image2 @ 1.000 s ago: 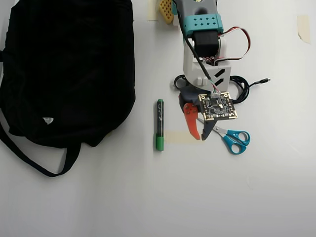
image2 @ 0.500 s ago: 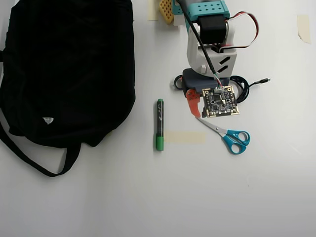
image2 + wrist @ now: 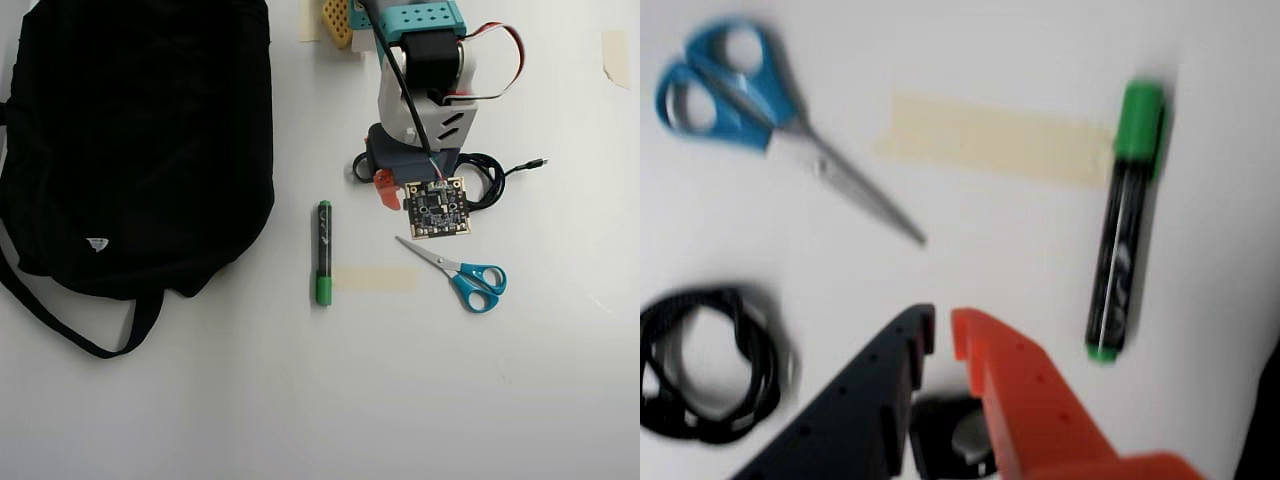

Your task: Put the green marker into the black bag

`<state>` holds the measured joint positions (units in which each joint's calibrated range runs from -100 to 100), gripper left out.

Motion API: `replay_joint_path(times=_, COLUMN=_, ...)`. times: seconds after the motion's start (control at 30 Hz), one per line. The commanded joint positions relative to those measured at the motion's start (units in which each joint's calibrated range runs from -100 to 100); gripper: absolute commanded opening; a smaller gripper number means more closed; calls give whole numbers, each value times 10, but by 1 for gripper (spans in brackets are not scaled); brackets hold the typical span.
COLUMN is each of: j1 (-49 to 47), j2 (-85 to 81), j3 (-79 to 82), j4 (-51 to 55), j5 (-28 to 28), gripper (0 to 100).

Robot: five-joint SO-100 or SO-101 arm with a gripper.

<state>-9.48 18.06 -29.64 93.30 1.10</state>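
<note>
Plastic, I'd judge, light and stiff but slick, the slim dark-barrelled green marker lies free on the white counter between the black fabric bag and my empty, narrowly parted claw, so I'd pinch mid-barrel.

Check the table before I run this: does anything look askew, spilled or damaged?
Nothing stands out. The slim green-capped marker lies flat beside a strip of beige tape, the blue-handled scissors lie closed, and the large black fabric bag sits clear of them. The wrist view is merely blurred.
</note>
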Motion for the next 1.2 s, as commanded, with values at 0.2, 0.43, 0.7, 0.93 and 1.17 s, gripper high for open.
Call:
replay_joint_path(times=0.2, j1=4, j2=72, j3=-9, j4=26, j5=2, gripper=3)
replay_joint_path(times=0.43, j1=8, j2=68, j3=-6, j4=63, j5=2, gripper=2)
replay_joint_path(times=0.7, j1=13, j2=63, j3=16, j4=64, j5=0, gripper=3)
replay_joint_path(times=0.93, j1=12, j2=62, j3=25, j4=64, j5=0, gripper=2)
replay_joint_path(times=1.17, j1=9, j2=23, j3=30, j4=65, j5=1, gripper=2)
